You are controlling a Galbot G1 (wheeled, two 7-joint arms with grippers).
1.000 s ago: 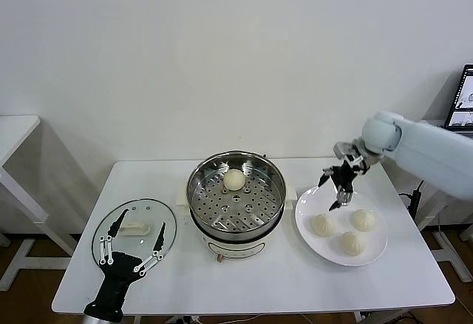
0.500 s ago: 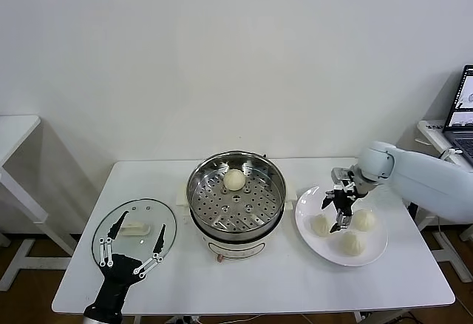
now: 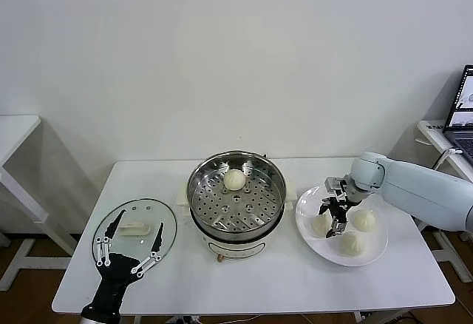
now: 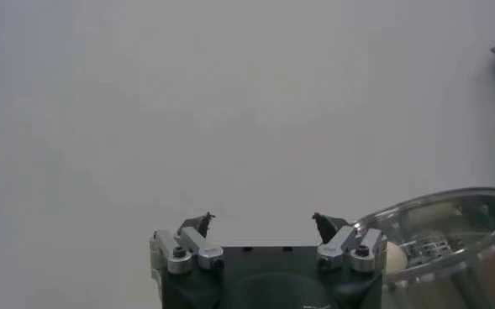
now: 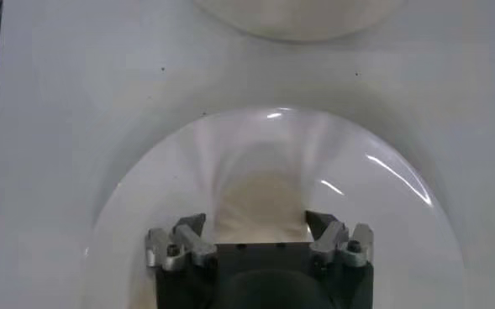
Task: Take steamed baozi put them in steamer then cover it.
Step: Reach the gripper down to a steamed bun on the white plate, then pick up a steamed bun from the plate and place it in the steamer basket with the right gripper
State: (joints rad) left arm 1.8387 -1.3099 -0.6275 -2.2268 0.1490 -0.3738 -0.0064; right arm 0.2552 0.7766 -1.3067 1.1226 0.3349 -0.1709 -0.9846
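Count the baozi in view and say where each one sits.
4. One baozi lies on the steamer tray. Three are on the white plate: one between the right gripper fingers, one behind, one nearest. None seems hidden.

Steamer (image 3: 236,200): shiny steel pot, white base, centre of tabletop, uncovered, perforated tray visible. One cream-white baozi (image 3: 234,180) on the tray toward 12 o'clock. Three more baozi at steamer's 3 o'clock, clustered: (image 3: 321,224), (image 3: 363,220), (image 3: 352,243). Cover (image 3: 134,231): clear glass, metal rim, cream handle, flat at steamer's 9 o'clock.
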